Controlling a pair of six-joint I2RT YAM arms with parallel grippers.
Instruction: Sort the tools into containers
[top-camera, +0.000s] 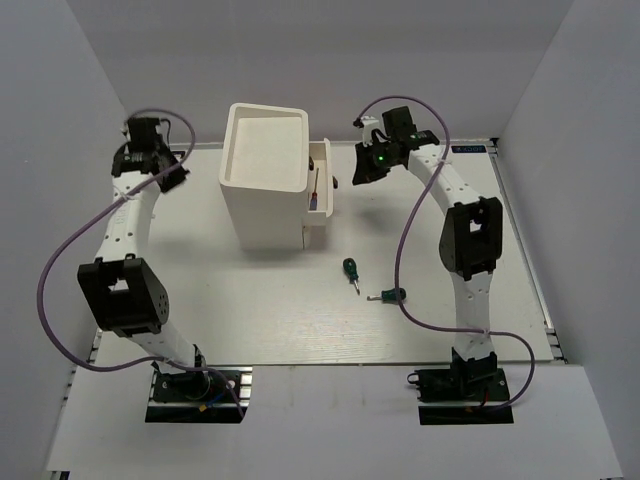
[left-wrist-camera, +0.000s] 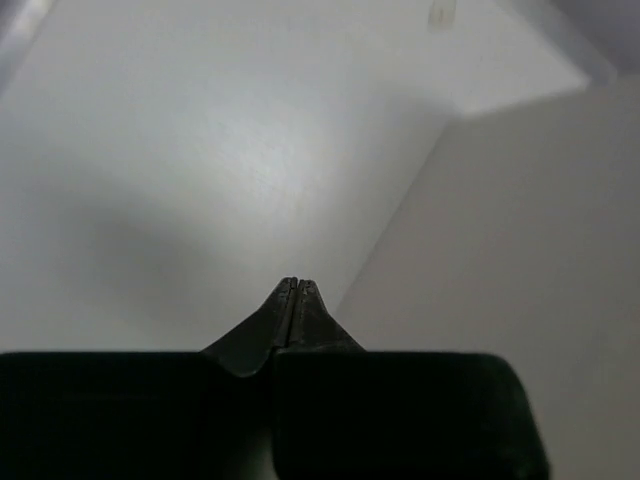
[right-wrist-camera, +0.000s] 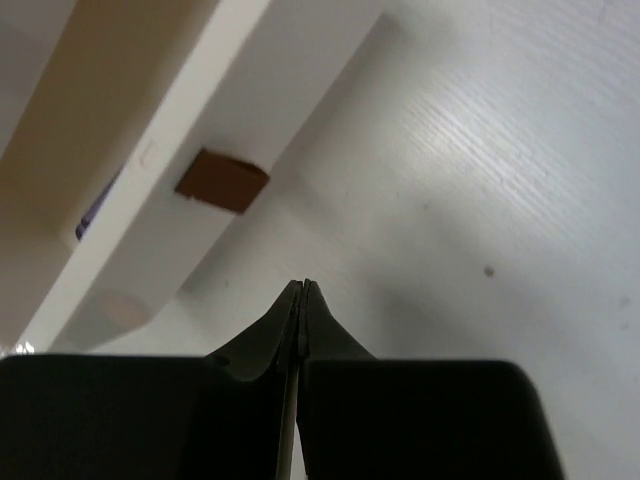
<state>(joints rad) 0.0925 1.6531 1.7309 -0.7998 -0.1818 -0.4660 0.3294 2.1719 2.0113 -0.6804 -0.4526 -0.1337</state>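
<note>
The tall white cabinet stands at the middle back of the table, seen from above. One drawer is pulled out to its right, with a slim blue-handled screwdriver lying in it. Two stubby green-handled screwdrivers lie on the table, one in front of the cabinet and one nearer the right arm. My right gripper is shut and empty, just right of the open drawer; its view shows the drawer front and brown knob. My left gripper is shut and empty, left of the cabinet.
White walls enclose the table on the left, back and right. A purple cable loops from each arm; the right one hangs close to the nearer green screwdriver. The left wrist view shows only bare table and a plain pale surface.
</note>
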